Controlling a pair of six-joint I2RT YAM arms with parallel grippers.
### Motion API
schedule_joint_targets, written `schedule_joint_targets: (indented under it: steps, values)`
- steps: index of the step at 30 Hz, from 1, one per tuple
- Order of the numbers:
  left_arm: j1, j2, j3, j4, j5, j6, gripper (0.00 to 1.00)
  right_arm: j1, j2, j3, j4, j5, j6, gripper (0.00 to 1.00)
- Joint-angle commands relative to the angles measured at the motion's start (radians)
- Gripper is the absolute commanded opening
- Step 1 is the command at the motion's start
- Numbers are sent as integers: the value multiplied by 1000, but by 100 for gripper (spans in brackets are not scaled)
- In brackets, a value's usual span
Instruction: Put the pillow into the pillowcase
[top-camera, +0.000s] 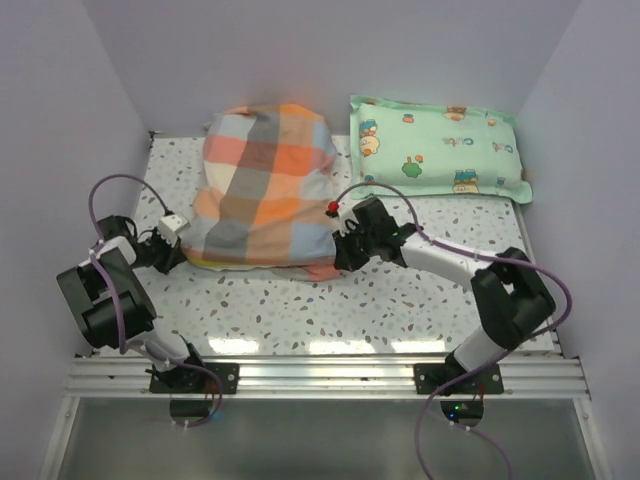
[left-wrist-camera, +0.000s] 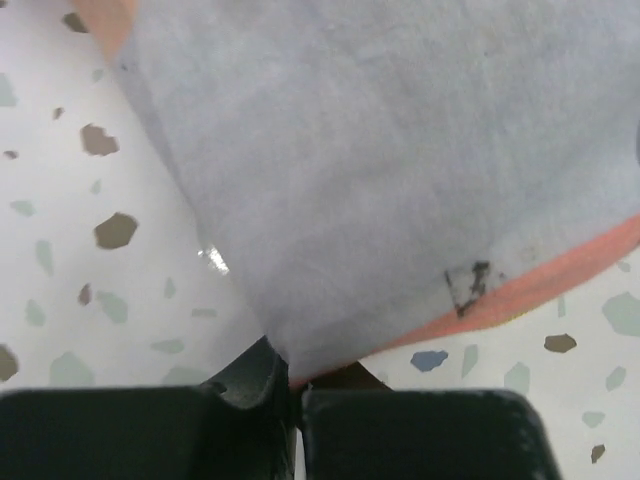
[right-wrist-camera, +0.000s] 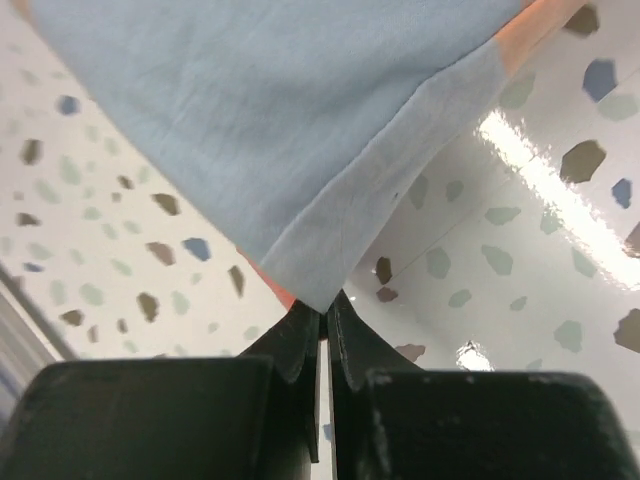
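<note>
- The speckled table (top-camera: 400, 310) carries everything. The work sits in its far left part, and the two arms reach in from the near edge.
- The pillowcase (top-camera: 265, 190) lies there as a plump plaid mound, rounded at the far end and flatter toward us. We judge from its fullness that the stuffing is largely done.
- The mint-green pillow (top-camera: 435, 148) rests to the right of the case, near it but apart. It plays no part in this job.
- We cannot see the pillow plainly in any view, so we take it to be inside the case. A thin pale-yellow strip (top-camera: 232, 263) along the near hem may be its edge poking out. If so, the last bit is not yet tucked in.
- The left gripper (left-wrist-camera: 290, 385) is clenched on the near-left corner of the case. Grey fabric with an orange border runs right into its closed jaws.
- The right gripper (right-wrist-camera: 324, 318) is likewise pinched tight on the near-right corner, with pale-blue cloth caught between the fingers.
- We think what remains is pulling the open hem over that yellow edge, then letting go of both corners.
</note>
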Motion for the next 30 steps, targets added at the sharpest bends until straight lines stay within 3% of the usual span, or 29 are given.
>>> schedule_joint_targets:
  steps: [1,9,16,17,18,20,24,30]
  values:
    - [72,-68,89,-74,47,8,0,-39,-158,34,-69,-105,14,0]
    - [122,-200,236,-376,178,26,0,-119,-270,152,-126,-320,129,0]
    - [121,-168,394,-598,301,8,0,-164,-167,523,-51,-455,343,0]
    - [121,-167,400,-601,304,-47,24,-164,-153,560,-44,-463,357,0]
    - [122,-167,403,-602,307,-69,38,-162,-144,592,-40,-460,368,0]
    - [122,-183,390,-569,302,-150,51,-164,-126,640,3,-458,415,0]
    - [122,-266,276,-432,279,-352,59,-164,-116,630,51,-458,489,0]
    - [124,-364,92,-371,241,-440,60,-162,-106,628,103,-458,532,0]
